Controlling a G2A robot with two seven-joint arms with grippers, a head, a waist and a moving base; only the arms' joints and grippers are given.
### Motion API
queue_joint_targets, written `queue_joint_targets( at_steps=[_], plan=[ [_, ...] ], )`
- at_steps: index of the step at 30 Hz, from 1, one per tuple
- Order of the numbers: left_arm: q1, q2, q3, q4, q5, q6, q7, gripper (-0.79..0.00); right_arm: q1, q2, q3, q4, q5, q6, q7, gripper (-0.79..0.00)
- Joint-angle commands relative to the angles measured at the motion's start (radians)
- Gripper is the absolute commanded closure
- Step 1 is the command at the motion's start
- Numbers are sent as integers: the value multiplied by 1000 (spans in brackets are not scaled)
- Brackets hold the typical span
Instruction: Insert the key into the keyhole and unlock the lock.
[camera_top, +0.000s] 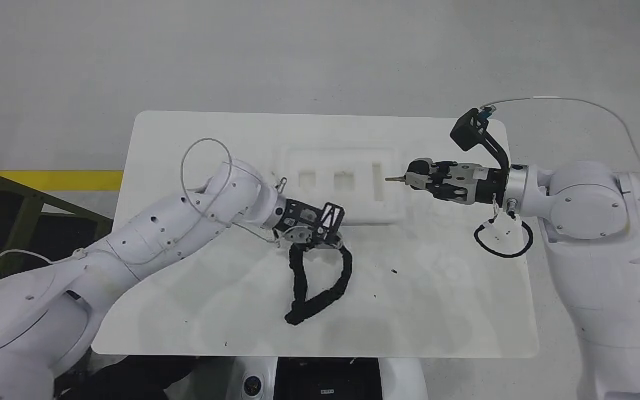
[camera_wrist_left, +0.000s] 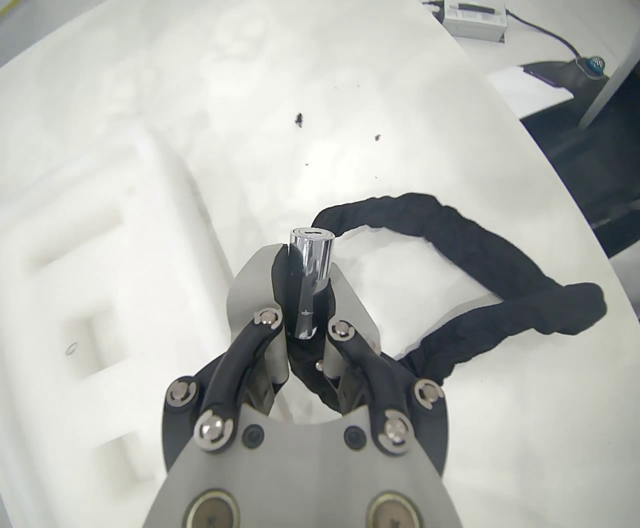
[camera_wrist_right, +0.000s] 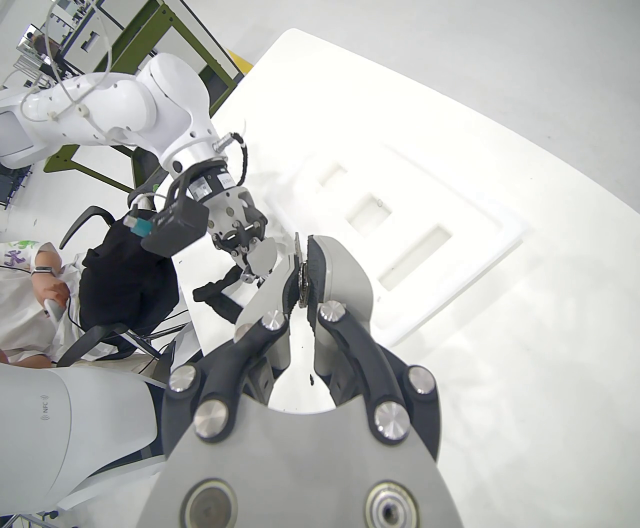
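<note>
The chrome lock cylinder (camera_wrist_left: 311, 252) is clamped between the nearly closed fingers of the left end effector (camera_wrist_left: 304, 282), keyhole end facing outward. The black fabric-sleeved chain (camera_wrist_left: 500, 280) is looped from it across the white counter (camera_top: 450, 300). The key (camera_top: 394, 179) is pinched by its head in the right end effector (camera_top: 415, 176), the blade pointed toward the left arm over the edge of a white foam tray (camera_top: 340, 155) with rectangular recesses, apart from the cylinder. A few dark specks (camera_wrist_left: 299, 119) are scattered on the counter. Grey floor (camera_top: 300, 50), a yellow strip (camera_top: 60, 180) and a green frame (camera_top: 25, 205) are seen beyond.
</note>
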Motion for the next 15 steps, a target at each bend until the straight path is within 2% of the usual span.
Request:
queue_joint_targets(
  at_steps=[1, 8, 15],
  plan=[
    [13, 11, -31, 1, -38, 17, 0, 0, 0, 0, 0, 0, 0, 0, 0, 0],
    [79, 54, -154, 1, -159, 130, -3, 0, -16, 1, -29, -17, -19, 19, -40, 0],
    [166, 86, -259, -53, -208, 279, -2, 0, 42, -10, -142, 20, 24, 70, -28, 0]
  ],
)
